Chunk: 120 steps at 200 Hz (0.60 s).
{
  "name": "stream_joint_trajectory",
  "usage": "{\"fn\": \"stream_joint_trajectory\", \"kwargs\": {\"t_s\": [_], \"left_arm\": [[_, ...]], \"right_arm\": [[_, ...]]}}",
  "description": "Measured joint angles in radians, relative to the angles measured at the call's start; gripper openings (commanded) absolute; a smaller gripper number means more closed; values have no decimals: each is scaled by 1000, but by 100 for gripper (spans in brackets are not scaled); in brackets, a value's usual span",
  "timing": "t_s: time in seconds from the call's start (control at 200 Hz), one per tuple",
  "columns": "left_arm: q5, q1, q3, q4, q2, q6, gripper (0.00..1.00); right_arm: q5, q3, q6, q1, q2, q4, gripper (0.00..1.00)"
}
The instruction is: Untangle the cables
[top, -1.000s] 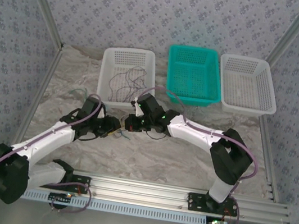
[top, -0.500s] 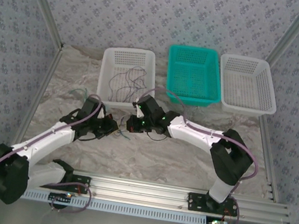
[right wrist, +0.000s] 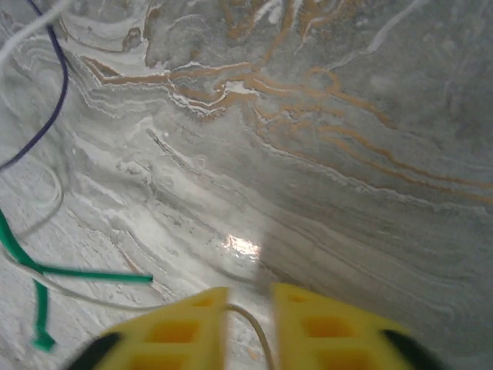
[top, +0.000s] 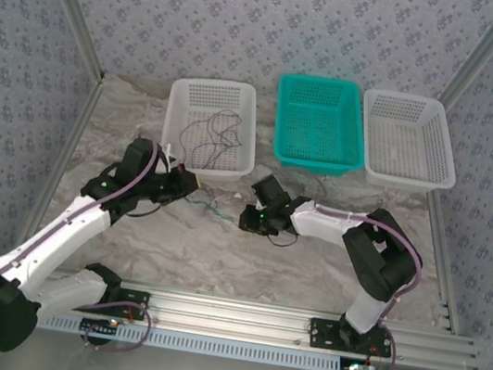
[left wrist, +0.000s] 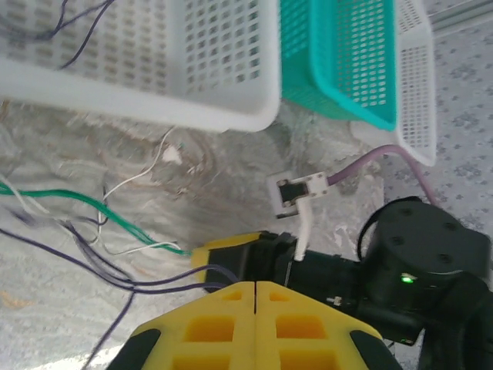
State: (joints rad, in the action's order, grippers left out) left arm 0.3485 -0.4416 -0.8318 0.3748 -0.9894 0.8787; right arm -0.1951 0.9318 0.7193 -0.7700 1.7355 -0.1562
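My left gripper (left wrist: 255, 287), low in its wrist view, has its jaws pressed together on dark cables (left wrist: 115, 279) that trail off to the left. My right gripper (right wrist: 250, 294) stands slightly spread, a pale cable (right wrist: 248, 317) between the tips. More strands lie in the white basket (top: 183, 100), upper left of the top view.

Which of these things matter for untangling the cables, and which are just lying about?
In the job: tangled cables on the table; more cables in the left white basket.
Lying about, apparently: teal basket; right white basket.
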Motion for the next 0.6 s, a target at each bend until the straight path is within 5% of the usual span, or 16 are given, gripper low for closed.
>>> {"fn": "stream_joint_trajectory", "kwargs": {"t_s": [0.25, 0.445, 0.6], "left_arm": [[-33, 0, -144, 19, -1, -93, 0], [-94, 3, -359, 53, -50, -178, 0], [-129, 25, -559, 39, -141, -252, 0]], "right_arm": [[53, -27, -44, 13, -204, -8, 56], [92, -28, -110, 12, -412, -8, 86], [131, -40, -134, 12, -521, -8, 99]]}}
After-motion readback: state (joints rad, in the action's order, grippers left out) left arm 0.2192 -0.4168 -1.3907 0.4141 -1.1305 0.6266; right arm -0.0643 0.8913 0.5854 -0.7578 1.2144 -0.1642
